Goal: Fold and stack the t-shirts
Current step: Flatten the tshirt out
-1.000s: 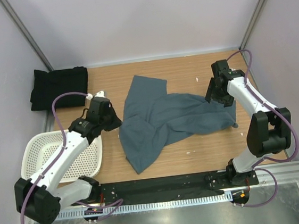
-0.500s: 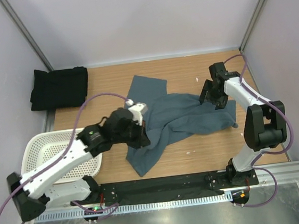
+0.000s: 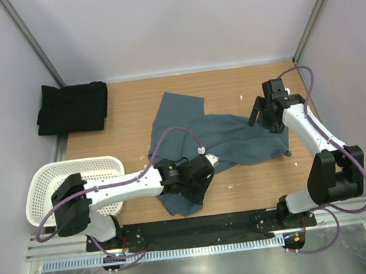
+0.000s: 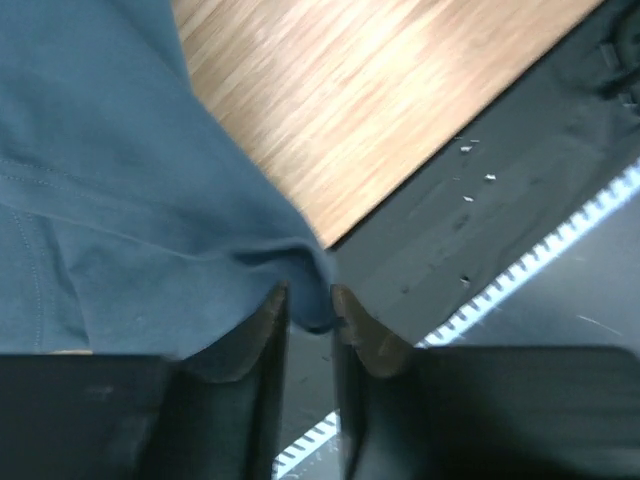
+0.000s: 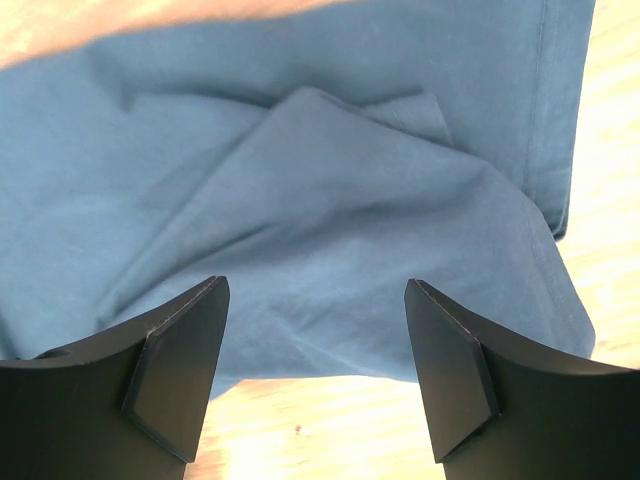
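The slate blue-grey t-shirt (image 3: pixel 226 139) lies crumpled and spread across the middle of the wooden table. My left gripper (image 3: pixel 193 193) is at the shirt's near left corner. In the left wrist view the left gripper (image 4: pixel 309 302) is opening over a small fold of the blue-grey t-shirt (image 4: pixel 110 190) at that edge. My right gripper (image 3: pixel 263 117) hovers over the shirt's right end. In the right wrist view the right gripper (image 5: pixel 315 290) is open and empty above the blue-grey t-shirt (image 5: pixel 320 200). The black t-shirt (image 3: pixel 72 108) lies folded at the far left corner.
A white perforated basket (image 3: pixel 43 181) stands at the near left, partly under my left arm. A black strip (image 3: pixel 199 225) runs along the table's near edge and shows in the left wrist view (image 4: pixel 480 200). Walls close in the table's sides.
My left arm swung from beside the basket across to the shirt's near left corner and its gripper is now opening there. My right gripper shifted only slightly over the shirt's right end.
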Controlling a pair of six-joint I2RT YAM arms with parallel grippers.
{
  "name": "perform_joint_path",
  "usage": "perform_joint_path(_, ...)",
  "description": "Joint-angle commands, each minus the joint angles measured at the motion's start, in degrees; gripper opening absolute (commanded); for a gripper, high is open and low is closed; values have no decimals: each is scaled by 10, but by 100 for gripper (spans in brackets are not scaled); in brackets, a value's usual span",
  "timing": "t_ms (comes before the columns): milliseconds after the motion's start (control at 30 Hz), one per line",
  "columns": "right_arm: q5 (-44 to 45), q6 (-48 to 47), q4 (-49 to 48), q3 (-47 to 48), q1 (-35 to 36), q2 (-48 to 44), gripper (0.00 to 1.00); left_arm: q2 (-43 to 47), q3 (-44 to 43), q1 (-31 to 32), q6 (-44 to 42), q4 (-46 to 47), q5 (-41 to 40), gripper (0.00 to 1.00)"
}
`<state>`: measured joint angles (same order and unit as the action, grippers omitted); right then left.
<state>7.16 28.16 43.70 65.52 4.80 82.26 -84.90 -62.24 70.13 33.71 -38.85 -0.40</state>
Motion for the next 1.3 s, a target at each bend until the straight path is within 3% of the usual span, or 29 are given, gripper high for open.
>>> perform_joint_path(0,9,-14,-18,-18,0,-9,77,-15,-11,4,49,13,-56,31)
perform_joint_path(33,5,-15,-27,-24,0,-13,77,-15,-17,8,63,13,-77,45)
perform_joint_path(133,-4,-25,-27,-39,1,-20,77,13,-35,8,109,-8,-133,72)
perform_joint_path(267,2,-30,-39,-31,0,-33,77,73,-67,-8,130,-24,-224,85)
perform_joint_path(367,8,-12,-58,-9,1,-24,78,87,-82,-119,142,-19,-216,85)
perform_joint_path(400,8,-7,-63,-1,1,-17,78,86,-82,-196,146,-9,-190,84)
perform_joint_path(500,9,14,-76,38,1,43,78,49,-109,-314,143,19,-163,82)
perform_joint_path(600,23,22,-73,77,0,117,78,-24,-148,-373,85,32,-173,81)
perform_joint_path(800,74,18,-58,88,1,191,77,-204,-279,-444,37,-30,-162,78)
perform_joint_path(1267,104,-13,-69,67,0,236,77,-325,-277,-468,21,55,-105,75)
